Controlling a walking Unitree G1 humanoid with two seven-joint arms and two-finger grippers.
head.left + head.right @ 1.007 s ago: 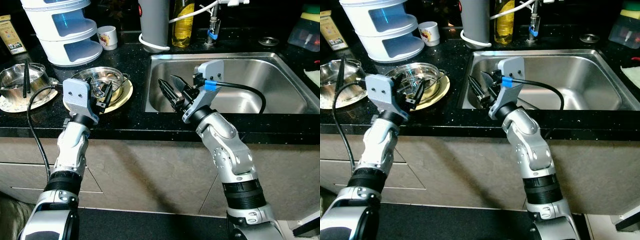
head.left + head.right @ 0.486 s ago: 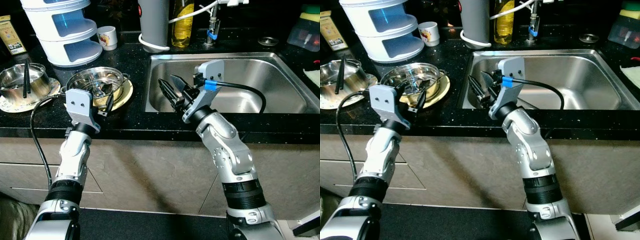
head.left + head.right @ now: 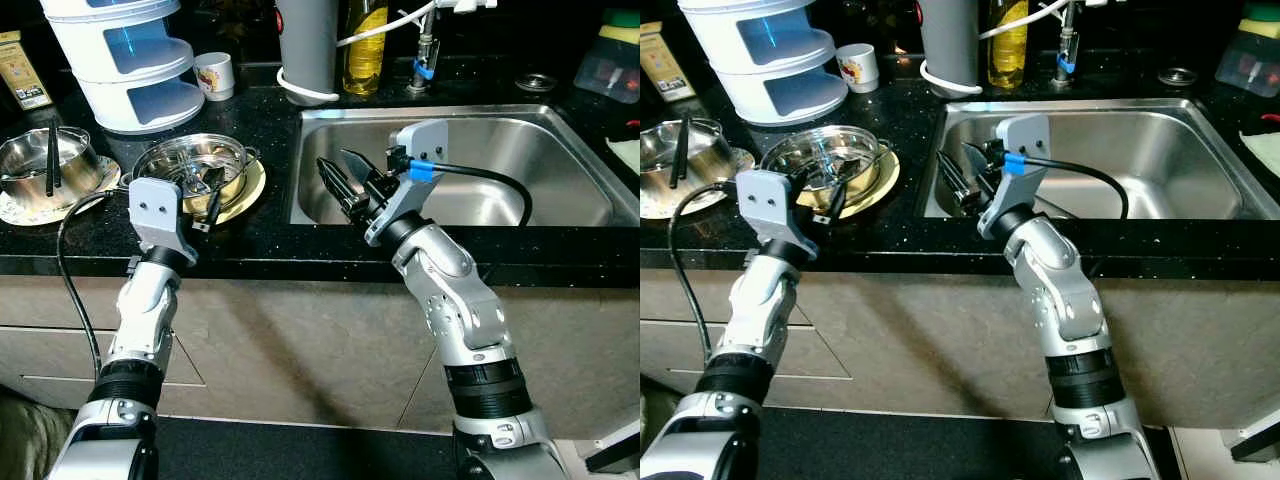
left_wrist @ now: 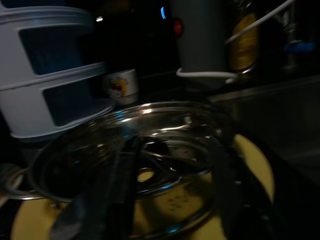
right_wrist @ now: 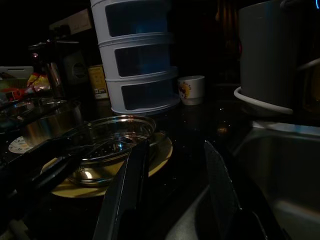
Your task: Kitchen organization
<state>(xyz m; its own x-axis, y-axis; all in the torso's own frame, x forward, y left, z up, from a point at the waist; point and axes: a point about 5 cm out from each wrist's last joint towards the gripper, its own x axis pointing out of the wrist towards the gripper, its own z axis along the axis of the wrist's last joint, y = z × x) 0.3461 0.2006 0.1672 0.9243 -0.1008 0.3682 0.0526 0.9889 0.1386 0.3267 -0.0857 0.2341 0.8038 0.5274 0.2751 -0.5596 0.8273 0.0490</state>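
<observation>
steel bowl (image 3: 196, 168) on yellow plate (image 3: 247, 187), left gripper (image 3: 203, 197) at its rim (fingers apart, empty), right gripper (image 3: 341, 183) spread over sink (image 3: 560, 150)

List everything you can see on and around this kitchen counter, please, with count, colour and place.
Steel bowl: one, silver, on the plate.
Plate: one, yellow, left of the sink.
Sink: one, steel, right half of the counter.
Steel pot: one, silver, far left, with black utensils across its top.
Tiered container: one, white and blue, back left.
Cup: one, white, beside the container.
Cylinder: one, grey, behind the sink.
Bottle: one, yellow.
Left hand: open, at the bowl.
Right hand: open, over the sink's left edge.
</observation>
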